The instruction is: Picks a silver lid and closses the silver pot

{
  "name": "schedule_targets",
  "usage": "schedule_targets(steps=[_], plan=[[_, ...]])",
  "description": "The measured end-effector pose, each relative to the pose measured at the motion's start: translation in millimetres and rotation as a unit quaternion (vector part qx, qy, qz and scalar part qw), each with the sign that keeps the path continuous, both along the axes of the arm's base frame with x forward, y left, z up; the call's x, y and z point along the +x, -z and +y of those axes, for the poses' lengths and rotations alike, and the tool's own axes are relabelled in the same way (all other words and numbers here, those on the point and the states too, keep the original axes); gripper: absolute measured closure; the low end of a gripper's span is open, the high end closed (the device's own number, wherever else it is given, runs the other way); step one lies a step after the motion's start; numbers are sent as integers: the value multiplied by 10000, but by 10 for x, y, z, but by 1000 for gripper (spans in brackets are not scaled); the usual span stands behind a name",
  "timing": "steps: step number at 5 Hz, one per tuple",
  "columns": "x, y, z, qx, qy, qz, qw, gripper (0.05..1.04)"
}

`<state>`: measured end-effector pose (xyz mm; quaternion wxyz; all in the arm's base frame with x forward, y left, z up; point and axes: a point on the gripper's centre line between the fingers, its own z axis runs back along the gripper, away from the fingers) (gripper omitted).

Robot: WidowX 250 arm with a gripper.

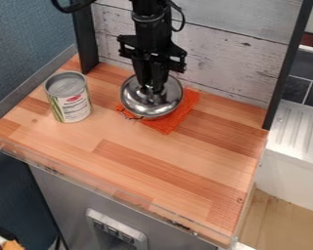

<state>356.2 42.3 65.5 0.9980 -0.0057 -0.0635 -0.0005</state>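
Wooden table (129, 163) carried everything. Black gripper (154, 91) pointed down at the lid's middle; couldn't tell if open or closed. Orange cloth (167, 127) lay near the back edge, silver pot (158, 117) on it, silver lid (134, 104) over the pot, full seating unclear. Can (69, 97) stood upright near the left edge.

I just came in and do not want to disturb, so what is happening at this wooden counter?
A robot's black gripper is down at the middle of a silver lid, which is over a silver pot on an orange mat. The pot looks covered, but I cannot tell if the lid sits fully. A tin can stands apart from them.
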Motion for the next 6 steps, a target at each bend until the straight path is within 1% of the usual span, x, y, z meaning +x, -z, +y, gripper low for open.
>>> schedule_targets(steps=[1, 2, 3, 4, 5, 6], plan=[[172, 105, 52, 28, -71, 160, 9998, 803], [284, 190, 82, 79, -105, 245, 9996, 803], [380, 232, 124, 168, -113, 279, 9994, 803], [404, 246, 155, 233, -113, 309, 9992, 803], [412, 260, 158, 260, -93, 320, 9991, 735], [408, 266, 164, 274, -137, 337, 9990, 436]])
